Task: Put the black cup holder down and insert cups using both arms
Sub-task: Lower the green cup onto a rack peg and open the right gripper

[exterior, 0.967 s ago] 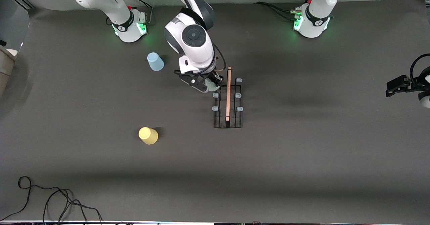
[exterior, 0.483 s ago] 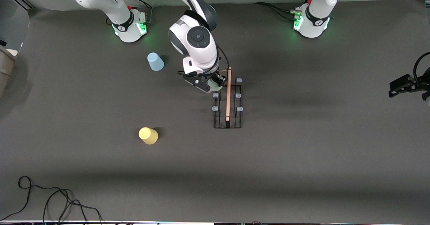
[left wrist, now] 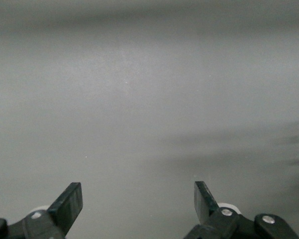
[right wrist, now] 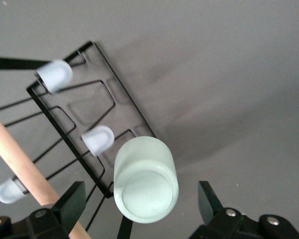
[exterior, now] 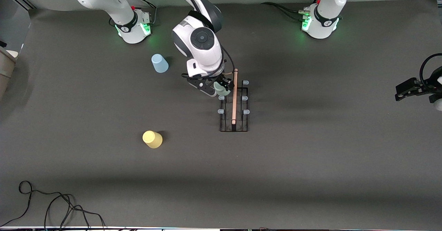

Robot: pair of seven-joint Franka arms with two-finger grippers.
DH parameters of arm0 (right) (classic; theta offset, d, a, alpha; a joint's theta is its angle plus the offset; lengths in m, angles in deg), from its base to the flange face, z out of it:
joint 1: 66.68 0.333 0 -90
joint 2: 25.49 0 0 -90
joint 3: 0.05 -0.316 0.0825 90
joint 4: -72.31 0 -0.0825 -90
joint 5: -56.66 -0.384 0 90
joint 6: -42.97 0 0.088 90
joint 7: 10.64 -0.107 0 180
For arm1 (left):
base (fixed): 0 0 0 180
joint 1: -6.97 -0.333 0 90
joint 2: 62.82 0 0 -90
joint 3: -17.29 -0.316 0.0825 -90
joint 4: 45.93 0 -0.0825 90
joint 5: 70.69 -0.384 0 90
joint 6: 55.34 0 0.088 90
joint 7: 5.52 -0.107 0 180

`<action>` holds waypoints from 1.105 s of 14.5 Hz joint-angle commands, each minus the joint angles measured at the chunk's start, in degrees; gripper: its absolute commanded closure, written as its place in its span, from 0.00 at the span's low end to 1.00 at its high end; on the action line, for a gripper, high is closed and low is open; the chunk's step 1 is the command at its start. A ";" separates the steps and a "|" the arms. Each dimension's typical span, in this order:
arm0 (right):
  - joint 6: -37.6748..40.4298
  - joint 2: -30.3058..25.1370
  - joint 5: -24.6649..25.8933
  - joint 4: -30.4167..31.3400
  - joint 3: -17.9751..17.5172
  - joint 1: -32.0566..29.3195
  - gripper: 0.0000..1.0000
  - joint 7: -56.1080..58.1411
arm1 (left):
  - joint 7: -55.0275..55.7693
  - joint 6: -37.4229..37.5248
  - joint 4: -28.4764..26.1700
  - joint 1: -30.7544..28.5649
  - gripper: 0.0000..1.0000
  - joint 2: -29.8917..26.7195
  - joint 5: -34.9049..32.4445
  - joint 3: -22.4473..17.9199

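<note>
The black cup holder [exterior: 234, 106] stood on the dark tabletop [exterior: 310, 155] near its middle, its light wooden rod [exterior: 234, 96] running along the top and its pale-capped pegs [exterior: 245, 112] sticking out on both sides. The right claw [exterior: 217, 87] hung over the end of the holder farthest from the front camera, on the side toward the right arm's end of the tabletop. From its wrist view the two fingers [right wrist: 72, 201] stood wide apart with clear gaps on either side of the pale green cup [right wrist: 146, 179], which sat upside down, bottom up, between them at the edge of the rack, apparently over one of the pegs. The fingers did not touch the cup.

The light blue cup [exterior: 159, 63] stood upside down on the tabletop, farther from the front camera than the holder and toward the right arm's end. The yellow cup [exterior: 152, 139] stood upside down as well, nearer the front camera, also toward that end.

The left arm waited at its own end of the tabletop, its left claw [left wrist: 138, 204] spread open over bare surface with nothing between the fingers. A black cable [exterior: 51, 207] lay coiled near the tabletop's front corner.
</note>
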 commanded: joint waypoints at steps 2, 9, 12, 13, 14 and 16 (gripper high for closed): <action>5.71 -3.89 -0.51 -1.08 0.51 -4.95 0.00 8.31 | 0.69 0.29 0.89 -0.08 0.00 0.47 0.01 -0.24; 11.44 -4.78 -0.51 -1.71 1.21 -17.17 0.00 29.14 | 0.16 0.29 0.54 -0.17 0.00 0.56 0.09 -0.24; 10.65 -3.20 0.10 -1.70 1.39 -22.09 0.00 37.05 | 0.07 -0.06 0.45 0.36 0.00 0.65 0.09 -0.24; 10.56 -3.02 0.19 -1.70 1.39 -23.84 0.00 40.21 | 0.07 -0.15 0.45 0.62 0.00 0.82 1.14 -0.15; 9.95 -2.49 0.28 -1.53 1.39 -25.52 0.00 43.11 | 0.15 -0.15 0.62 0.71 0.00 0.91 3.58 -0.15; 8.63 -2.05 0.28 -0.57 1.39 -27.55 0.00 46.21 | -1.24 1.25 0.71 1.15 0.00 0.83 4.05 -0.06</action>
